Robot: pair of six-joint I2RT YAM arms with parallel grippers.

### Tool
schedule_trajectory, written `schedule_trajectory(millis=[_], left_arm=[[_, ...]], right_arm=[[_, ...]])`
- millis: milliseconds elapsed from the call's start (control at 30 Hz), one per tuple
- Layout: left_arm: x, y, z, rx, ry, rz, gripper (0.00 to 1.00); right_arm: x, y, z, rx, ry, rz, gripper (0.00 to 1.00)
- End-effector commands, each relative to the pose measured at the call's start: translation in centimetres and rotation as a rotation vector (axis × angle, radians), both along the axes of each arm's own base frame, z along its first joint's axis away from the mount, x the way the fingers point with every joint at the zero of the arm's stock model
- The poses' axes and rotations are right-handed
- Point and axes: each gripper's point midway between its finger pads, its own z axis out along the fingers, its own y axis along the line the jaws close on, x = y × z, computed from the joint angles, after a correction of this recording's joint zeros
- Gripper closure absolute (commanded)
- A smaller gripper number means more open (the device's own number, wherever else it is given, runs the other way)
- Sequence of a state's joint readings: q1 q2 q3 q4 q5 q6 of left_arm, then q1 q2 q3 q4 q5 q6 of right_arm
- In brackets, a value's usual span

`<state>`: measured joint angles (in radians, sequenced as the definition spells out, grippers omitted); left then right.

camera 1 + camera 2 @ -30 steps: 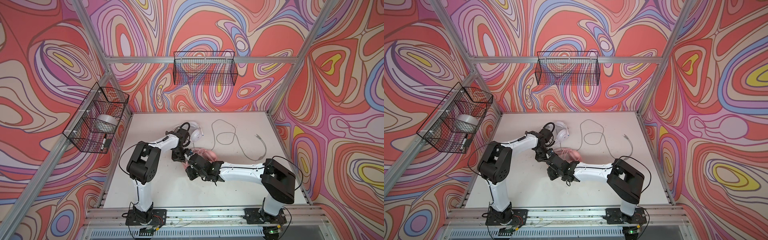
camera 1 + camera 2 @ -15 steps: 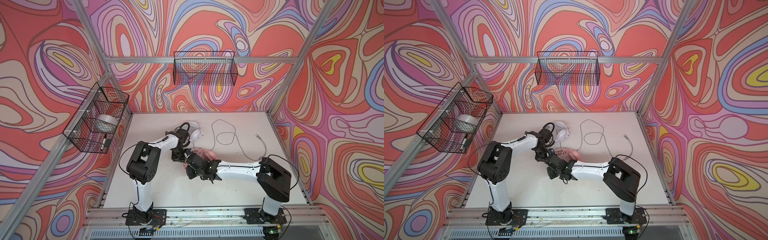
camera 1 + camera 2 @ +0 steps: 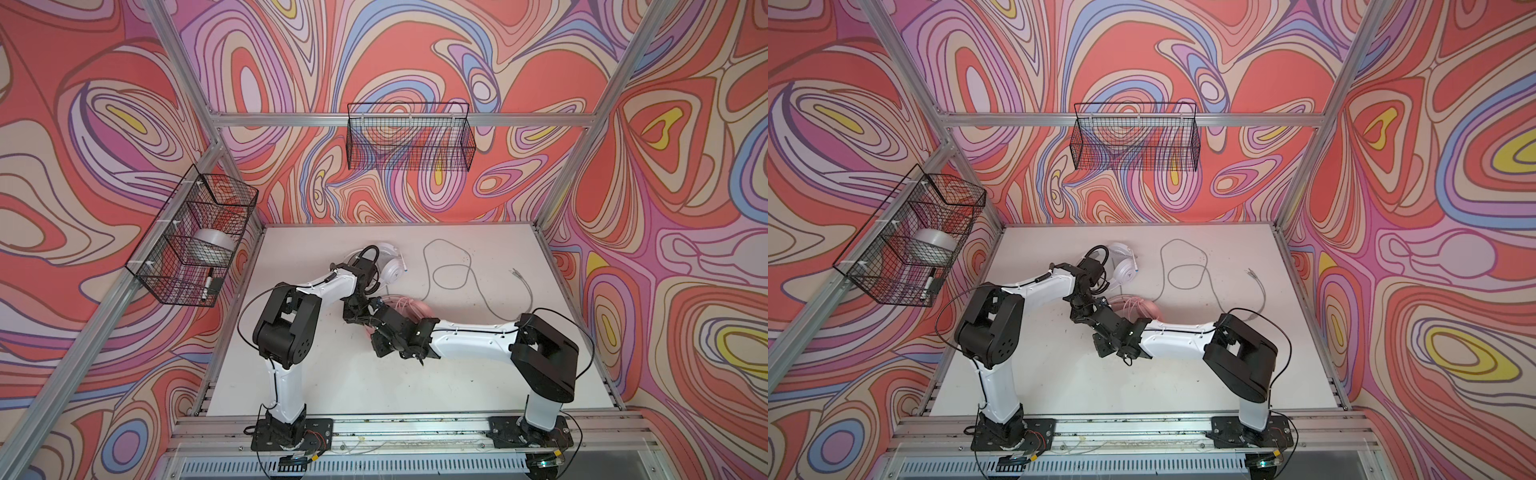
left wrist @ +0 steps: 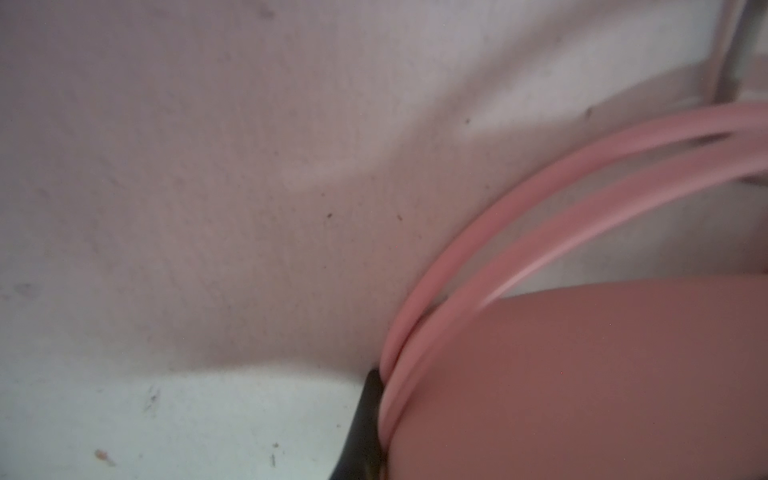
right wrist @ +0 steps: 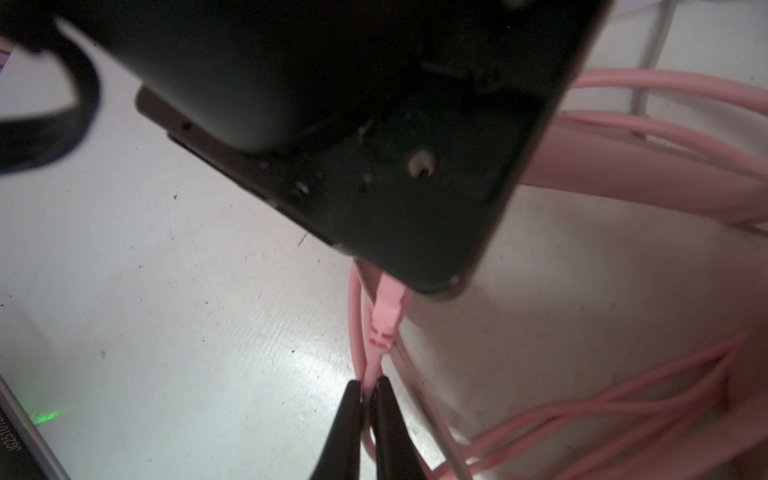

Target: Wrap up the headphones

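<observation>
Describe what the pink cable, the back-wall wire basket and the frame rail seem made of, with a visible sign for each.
The pink cable is probably soft rubbery plastic, matt: it curves in smooth loops. The wire basket is likely thin metal wire, black-coated: an open see-through grid. The frame rail is seemingly aluminium, silver with a dull sheen: a straight grooved profile.

Both top views: pink headset (image 3: 415, 308) largely covered by right arm (image 3: 469, 340) and left arm (image 3: 328, 284), the latter also masking part of the white headset (image 3: 390, 268). Left wrist view: blurred pink cable (image 4: 540, 216) and earcup (image 4: 602, 374) run off frame. Right wrist view: connector (image 5: 384, 320) end hidden by black housing (image 5: 374, 145).
</observation>
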<state>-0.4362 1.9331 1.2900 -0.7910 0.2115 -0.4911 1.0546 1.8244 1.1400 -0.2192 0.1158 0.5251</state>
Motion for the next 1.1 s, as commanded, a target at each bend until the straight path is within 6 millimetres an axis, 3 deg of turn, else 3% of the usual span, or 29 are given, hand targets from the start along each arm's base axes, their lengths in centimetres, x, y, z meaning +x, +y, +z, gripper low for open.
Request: schedule_trajectory(millis=[0,400,767,1033,1067], left_arm=[[-1.3,0.6,-0.5,-0.007,0.058,0.018,1.0],[-1.1,0.5,-0.3,-0.011,0.046,0.028,1.0],[-0.6,0.4,1.4,-0.029,-0.001,0.046,1.0],[-0.4,0.2,2.4,-0.043,-0.02,0.054,1.0],[-0.4,0.3,2.5,-0.042,-0.022,0.053,1.0]], right_arm=[[0.4,-2.6,-1.1,-0.035,0.024,-0.059,0.92],[1.7,-3.7,2.3,0.136,0.01,-0.104,0.96],[3.5,-4.6,2.0,0.135,0.111,-0.164,0.96],[3.7,-2.7,2.4,0.154,0.154,-0.105,0.92],[3.7,-2.7,1.3,0.135,0.172,-0.109,0.9]])
